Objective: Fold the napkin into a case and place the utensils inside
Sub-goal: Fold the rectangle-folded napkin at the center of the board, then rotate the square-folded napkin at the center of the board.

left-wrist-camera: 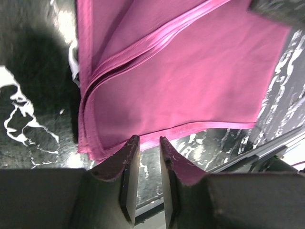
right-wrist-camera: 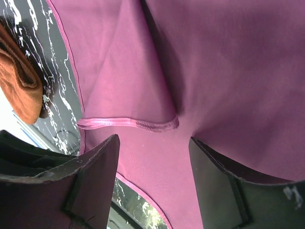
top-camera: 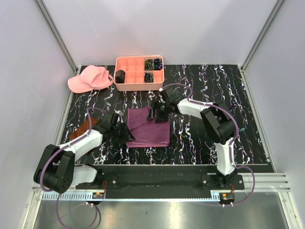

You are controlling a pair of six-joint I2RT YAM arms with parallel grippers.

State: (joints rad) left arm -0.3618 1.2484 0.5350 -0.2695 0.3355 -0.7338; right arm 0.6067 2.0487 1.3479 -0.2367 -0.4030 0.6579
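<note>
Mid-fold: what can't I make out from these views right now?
- Utensils: in no view.
- Left claw: left wrist view, whether it pinches the napkin hem; tips cover it.
- Brown cloth: top view, mostly under the left arm.
- Dark bundles in the tray: top view, too small.

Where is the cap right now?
In the top view, the cap lies at the table's far left, just left of the pink tray.

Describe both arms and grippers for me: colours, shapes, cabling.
Both arms match: the left arm and the right arm have white link shells between bulky black joint housings. A thin purple cable loops along each. The left gripper and right gripper carry dark, matte, wedge-shaped fingers. No markings are legible.
</note>
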